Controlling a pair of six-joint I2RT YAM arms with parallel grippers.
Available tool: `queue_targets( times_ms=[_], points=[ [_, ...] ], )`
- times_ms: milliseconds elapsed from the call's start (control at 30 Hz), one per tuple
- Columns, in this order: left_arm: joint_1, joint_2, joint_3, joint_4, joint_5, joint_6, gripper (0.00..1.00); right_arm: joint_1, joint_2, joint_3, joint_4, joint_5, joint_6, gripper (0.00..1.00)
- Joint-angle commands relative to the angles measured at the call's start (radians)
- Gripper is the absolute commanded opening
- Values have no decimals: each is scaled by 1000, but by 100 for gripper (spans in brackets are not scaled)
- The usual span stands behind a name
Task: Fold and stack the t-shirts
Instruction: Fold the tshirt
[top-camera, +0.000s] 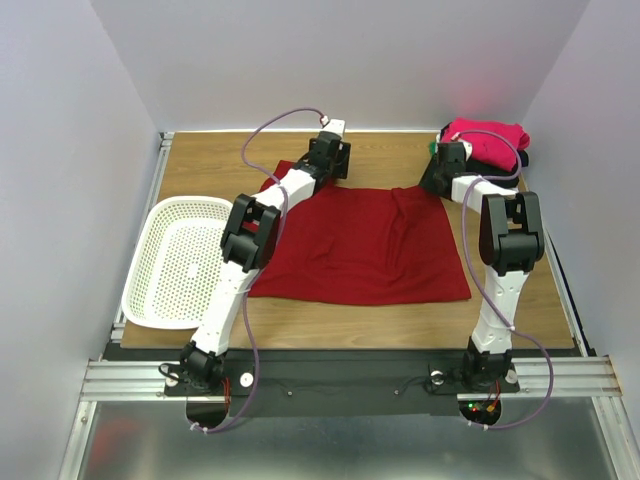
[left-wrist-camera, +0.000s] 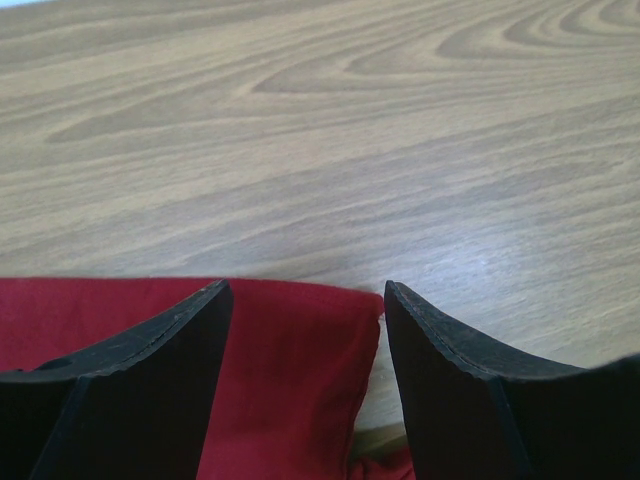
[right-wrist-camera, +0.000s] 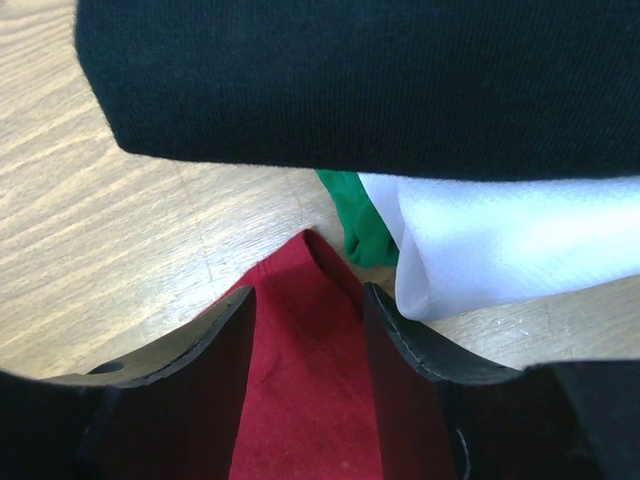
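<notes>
The large dark red t-shirt (top-camera: 360, 245) lies spread flat on the middle of the wooden table. My left gripper (top-camera: 325, 160) is at its far left corner, open, with the red cloth (left-wrist-camera: 290, 370) lying between the fingers (left-wrist-camera: 170, 340). My right gripper (top-camera: 440, 172) is at the far right corner, open, straddling a raised point of red cloth (right-wrist-camera: 305, 330). A stack of shirts sits at the back right, with bright pink (top-camera: 487, 135) on top of black (top-camera: 503, 158). The right wrist view shows the black (right-wrist-camera: 350, 80), white (right-wrist-camera: 500, 240) and green (right-wrist-camera: 355, 215) shirts just ahead.
The white perforated basket (top-camera: 140, 275) stands at the table's left edge, beside the left arm. Bare wood (left-wrist-camera: 320, 130) lies beyond the left gripper. White walls enclose the table on three sides.
</notes>
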Motion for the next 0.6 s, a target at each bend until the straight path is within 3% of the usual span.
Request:
queue_targets(
  times_ms=[0, 400, 567],
  points=[
    [-2, -9, 58, -20, 6, 13, 73, -8, -53, 46, 48, 8, -13, 54],
    [-4, 7, 87, -106, -5, 20, 72, -8, -51, 83, 49, 2, -33, 55],
    [-4, 12, 90, -111, -5, 17, 62, -9, -20, 91, 51, -14, -35, 55]
  ],
)
